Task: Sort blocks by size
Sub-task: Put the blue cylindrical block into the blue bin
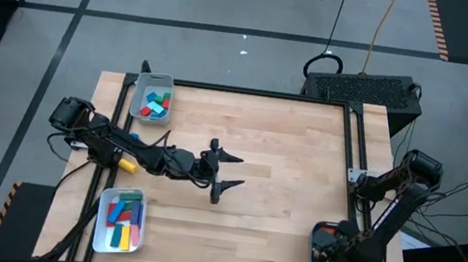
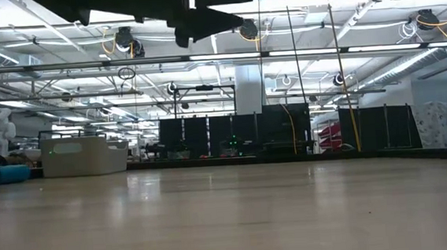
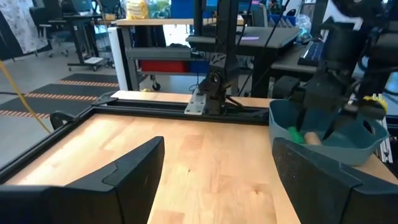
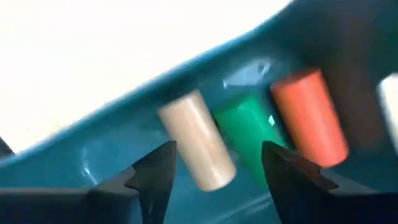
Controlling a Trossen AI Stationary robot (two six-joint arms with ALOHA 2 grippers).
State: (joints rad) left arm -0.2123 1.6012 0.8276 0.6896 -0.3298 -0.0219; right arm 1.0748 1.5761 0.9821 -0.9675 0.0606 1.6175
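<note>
On the worktop [image 1: 285, 155], the left hand [image 1: 227, 171] hovers mid-frame, fingers apart, empty. At lower right, the right hand [image 4: 214, 171] is spread inside the teal tray [image 1: 326, 236] above tan [image 4: 198, 140], green [image 4: 245, 134] and orange cylinders [image 4: 309, 115].

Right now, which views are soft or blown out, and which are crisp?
Right wrist view: blurred, with the tan cylinder, green cylinder and orange cylinder smeared and the background washed out white. Low view: ceiling lights glare. High and left wrist views: crisp.
</note>
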